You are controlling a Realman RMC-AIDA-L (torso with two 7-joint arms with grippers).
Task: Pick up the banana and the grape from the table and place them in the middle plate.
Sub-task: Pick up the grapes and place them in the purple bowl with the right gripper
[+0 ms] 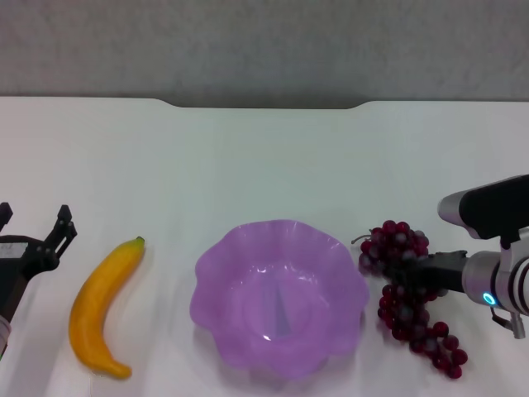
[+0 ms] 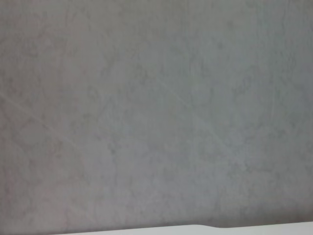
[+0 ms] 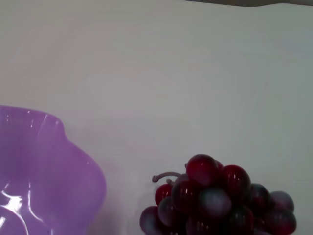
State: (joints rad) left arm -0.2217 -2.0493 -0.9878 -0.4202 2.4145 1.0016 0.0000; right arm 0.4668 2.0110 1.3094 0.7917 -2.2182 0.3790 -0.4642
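At the far left edge of the white table (image 1: pixel 264 157), the left gripper (image 1: pixel 33 227) is raised above the table beside the banana, its dark fingers spread apart with nothing between them. Just to its right lies the banana (image 1: pixel 101 308) — a curved yellow-orange fruit resting flat on the table, its small green stem tip pointing toward the far side, clear of the gripper and near the plate without touching it. The middle plate (image 1: pixel 216 273), a translucent purple dish with a scalloped rim, stands in the centre of the near table with nothing inside it. Just beside the plate's right rim lies the grape (image 1: pixel 395 248), a bunch of dark-red berries tapering toward the near right corner, still on the table. The right gripper (image 1: pixel 411 277) reaches in from the right edge and its dark fingers are down among the middle of the bunch — whether they have closed on the berries cannot be told. The right wrist view shows the top of the grape (image 3: pixel 217 200) with its thin stem, and the plate's purple rim (image 3: pixel 73 161) close by but apart. The left wrist view shows only a grey wall (image 2: pixel 156 107) and a strip of the white table's edge.
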